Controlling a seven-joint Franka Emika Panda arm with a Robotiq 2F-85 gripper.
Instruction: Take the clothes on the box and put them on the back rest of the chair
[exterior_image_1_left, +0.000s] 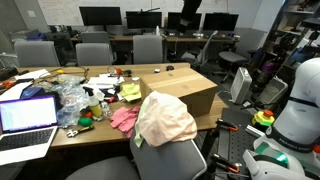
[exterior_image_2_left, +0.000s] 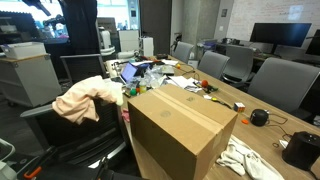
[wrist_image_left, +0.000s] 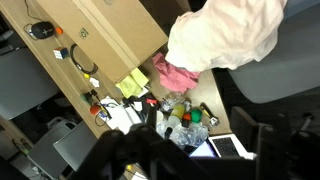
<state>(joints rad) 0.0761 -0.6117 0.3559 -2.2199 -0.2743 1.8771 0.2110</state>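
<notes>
The pale clothes (exterior_image_1_left: 165, 118) lie draped over the chair's back rest (exterior_image_1_left: 172, 160), off the box (exterior_image_1_left: 188, 90) on the desk (exterior_image_1_left: 95, 135), so placing looks done and the hand (wrist_image_left: 200, 155), already well open, need only retreat.

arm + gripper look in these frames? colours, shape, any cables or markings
Arm: smooth, rounded white shell, seen close up in an exterior view; no legible markings. Gripper: black, blocky, blurred in the wrist view. No cables can be made out on either.
</notes>
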